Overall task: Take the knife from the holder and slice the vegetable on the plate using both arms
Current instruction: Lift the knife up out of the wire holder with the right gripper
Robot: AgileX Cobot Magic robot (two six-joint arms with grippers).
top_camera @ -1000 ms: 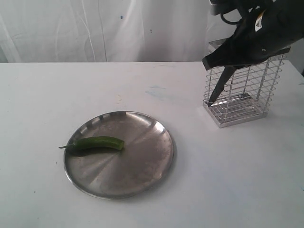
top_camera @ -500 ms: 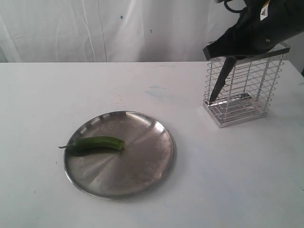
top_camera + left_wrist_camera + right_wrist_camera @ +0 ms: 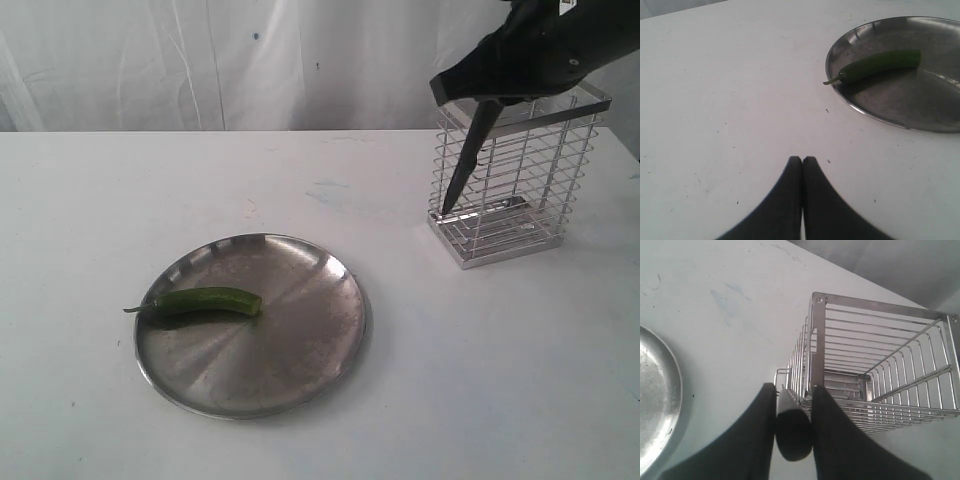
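Note:
My right gripper (image 3: 482, 95) is shut on the black handle of the knife (image 3: 463, 165) above the left side of the wire holder (image 3: 520, 185). The dark blade slants down along that side, its tip low near the holder's base. In the right wrist view the handle (image 3: 794, 436) is pinched between the gripper's (image 3: 792, 390) fingers beside the holder (image 3: 880, 365). The green vegetable (image 3: 205, 301) lies on the left part of the steel plate (image 3: 290, 350). My left gripper (image 3: 802, 159) is shut and empty over bare table, short of the plate (image 3: 920, 107) and vegetable (image 3: 877, 64).
The white table (image 3: 300, 180) stretches between plate and holder. A white curtain (image 3: 200, 60) hangs behind it. The holder stands near the table's back right corner.
The right arm has risen above the holder's rim with the knife, so more of the blade shows below it. The vegetable, plate and holder have not moved.

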